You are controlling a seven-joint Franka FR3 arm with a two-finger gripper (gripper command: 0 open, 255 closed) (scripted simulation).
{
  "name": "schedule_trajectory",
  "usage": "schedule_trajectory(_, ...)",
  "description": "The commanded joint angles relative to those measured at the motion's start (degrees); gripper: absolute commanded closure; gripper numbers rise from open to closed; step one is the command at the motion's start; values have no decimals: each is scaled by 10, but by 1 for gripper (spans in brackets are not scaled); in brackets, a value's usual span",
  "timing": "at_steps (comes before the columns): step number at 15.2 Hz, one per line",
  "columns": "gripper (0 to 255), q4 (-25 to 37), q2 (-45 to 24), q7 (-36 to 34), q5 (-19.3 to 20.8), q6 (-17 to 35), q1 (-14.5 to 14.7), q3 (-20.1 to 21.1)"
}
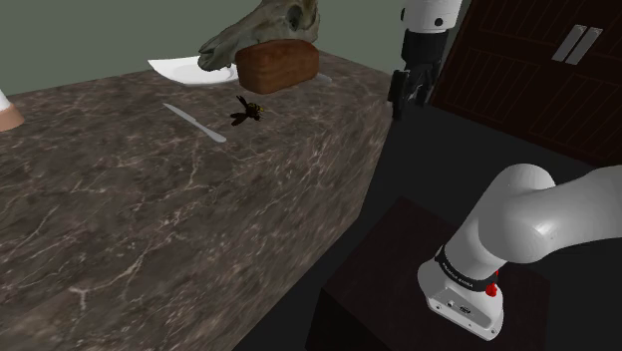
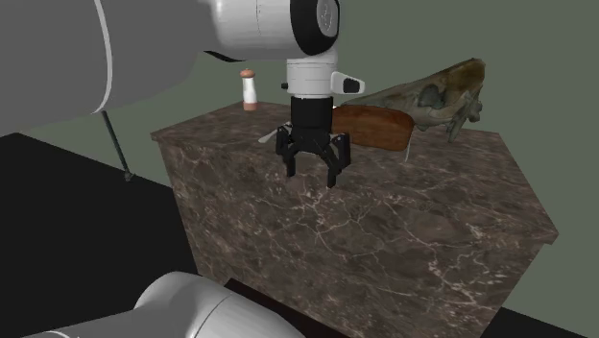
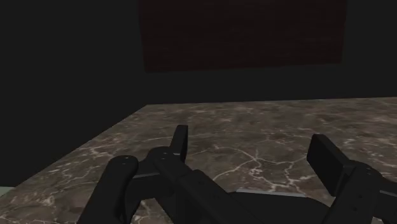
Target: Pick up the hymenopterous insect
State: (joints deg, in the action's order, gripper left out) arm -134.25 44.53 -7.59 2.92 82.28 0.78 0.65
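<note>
Your pincer hangs wide open, empty, above the table. In the shoulder view, the dark insect lies on it at 7 o'clock of the brown loaf, well apart from the pincer.

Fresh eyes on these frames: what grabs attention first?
The big greenish animal skull at the far end of the marble counter, next to a brown loaf. Then the small dark insect on the bare stone just in front of the loaf, beside a pale knife. The open black gripper hangs apart from the insect, near the counter's edge.
</note>
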Motion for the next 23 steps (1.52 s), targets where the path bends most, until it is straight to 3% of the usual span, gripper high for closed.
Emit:
schedule_trajectory(1, 0, 0, 0, 0, 0, 0, 0, 0)
schedule_trajectory(12, 0, 84, -174, 12, -24, 156, 40, 37)
schedule_trajectory(23, 0, 234, -354, 22, -20, 251, 71, 78)
